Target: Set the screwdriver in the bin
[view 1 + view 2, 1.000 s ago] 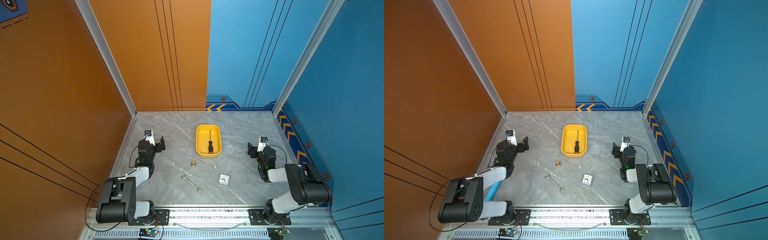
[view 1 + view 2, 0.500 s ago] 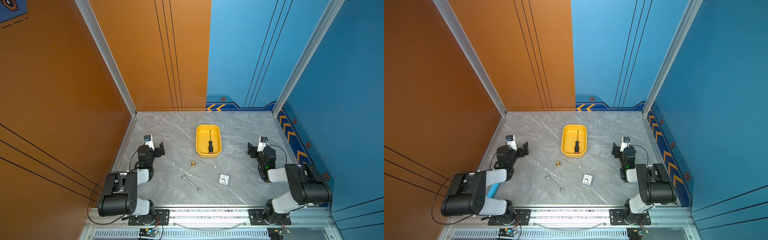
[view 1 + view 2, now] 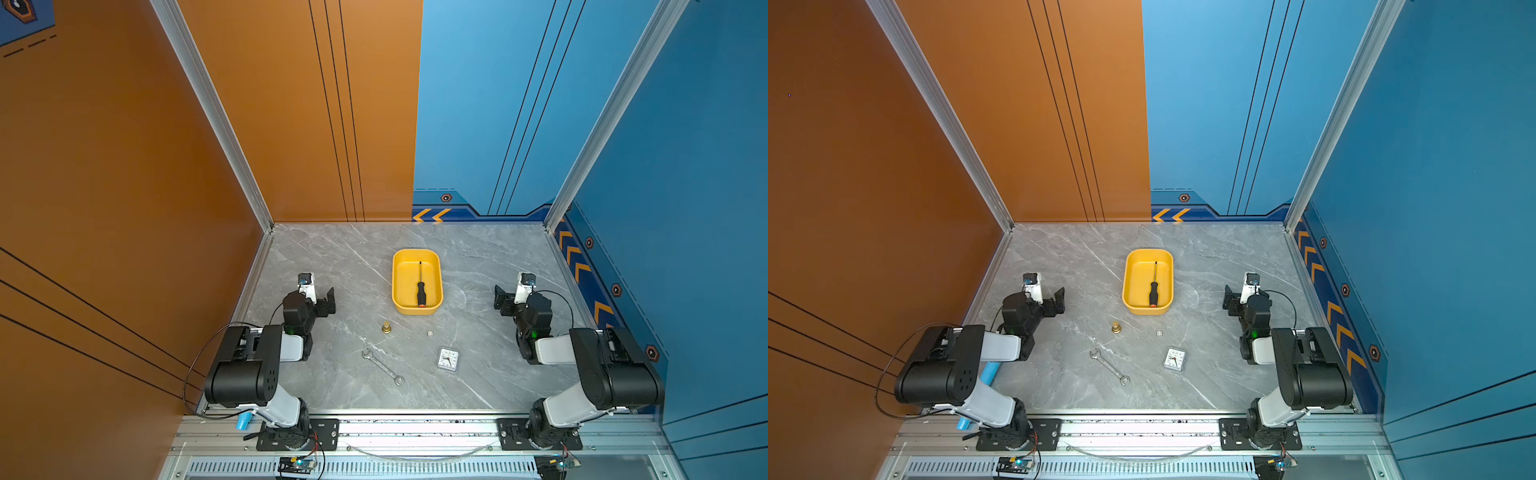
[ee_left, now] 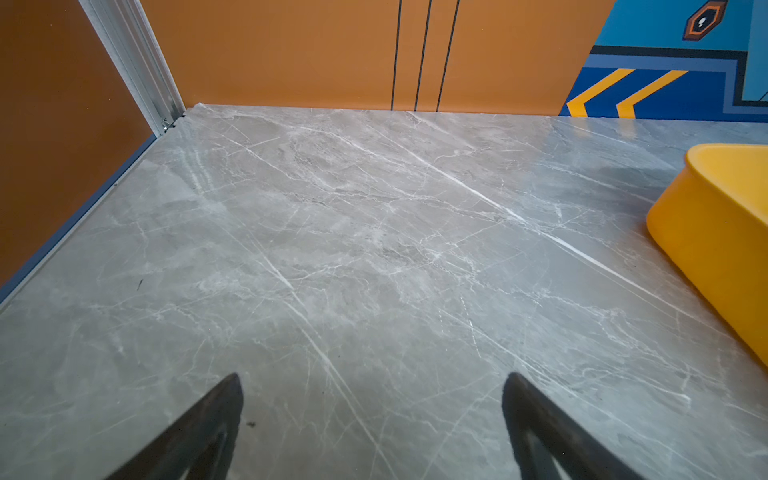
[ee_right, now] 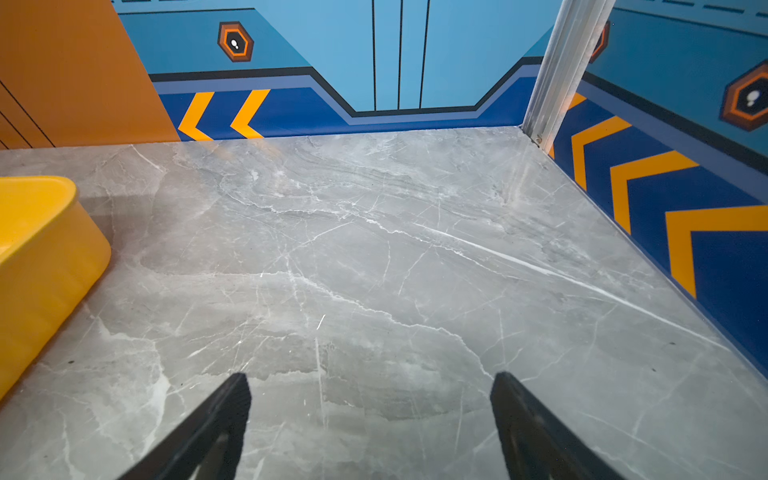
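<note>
The screwdriver [image 3: 420, 286] [image 3: 1153, 286], black-handled with an orange-red end cap, lies flat inside the yellow bin [image 3: 417, 309] [image 3: 1148, 310] at mid-table in both top views, shaft pointing to the back wall. My left gripper [image 3: 324, 299] [image 3: 1054, 301] [image 4: 372, 378] hovers low to the left of the bin, open and empty. My right gripper [image 3: 509, 297] [image 3: 1233, 299] [image 5: 370, 376] sits to the right of the bin, open and empty. Each wrist view shows only an outer corner of the bin [image 4: 715, 232] [image 5: 37, 257] over bare marble.
In front of the bin lie a small brass fitting [image 3: 387, 328], a white die [image 3: 430, 333], a silver wrench [image 3: 383, 367] and a small square clock [image 3: 448, 359]. Orange and blue walls close in the left, back and right sides.
The left arm's elbow has shifted towards the back wall, and its gripper has stayed to the left of the bin. The right arm and the screwdriver in the bin have stayed put.
</note>
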Available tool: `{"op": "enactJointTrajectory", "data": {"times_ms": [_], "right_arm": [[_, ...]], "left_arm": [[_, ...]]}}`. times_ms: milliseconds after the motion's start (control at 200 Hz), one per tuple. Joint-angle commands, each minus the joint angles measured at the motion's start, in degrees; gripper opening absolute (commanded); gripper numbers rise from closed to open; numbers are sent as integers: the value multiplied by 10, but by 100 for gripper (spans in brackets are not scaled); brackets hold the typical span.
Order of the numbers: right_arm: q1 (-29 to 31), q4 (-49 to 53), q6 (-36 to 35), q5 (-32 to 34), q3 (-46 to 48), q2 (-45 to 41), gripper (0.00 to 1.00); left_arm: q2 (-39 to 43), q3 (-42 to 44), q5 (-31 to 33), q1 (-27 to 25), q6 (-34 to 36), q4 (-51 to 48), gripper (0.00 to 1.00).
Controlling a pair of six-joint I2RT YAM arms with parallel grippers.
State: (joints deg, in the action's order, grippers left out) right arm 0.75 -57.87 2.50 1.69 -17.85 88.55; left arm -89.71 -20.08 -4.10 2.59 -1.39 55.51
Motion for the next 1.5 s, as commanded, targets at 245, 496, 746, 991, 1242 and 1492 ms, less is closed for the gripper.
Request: {"op": "enactJointTrajectory", "data": {"times_ms": [245,496,746,991,1242,1492], "right_arm": [[3,22,-3,-6,-17,1,100],[1,39,-3,-14,-25,0,100],[-4,43,0,-21,-28,1,100],[-4,43,0,-22,-28,1,100],[-4,43,0,-21,-28,2,100],[-4,42,0,-21,-28,2,100]], "left_arm": [[-1,-13,24,-10,14,-15,98],[0,-13,30,-13,14,-15,98],[0,-14,35,-14,15,-15,98],[0,-13,59,-24,18,-17,98],[0,-13,64,-26,19,-17,98],[0,-13,66,-28,19,-17,98]]}}
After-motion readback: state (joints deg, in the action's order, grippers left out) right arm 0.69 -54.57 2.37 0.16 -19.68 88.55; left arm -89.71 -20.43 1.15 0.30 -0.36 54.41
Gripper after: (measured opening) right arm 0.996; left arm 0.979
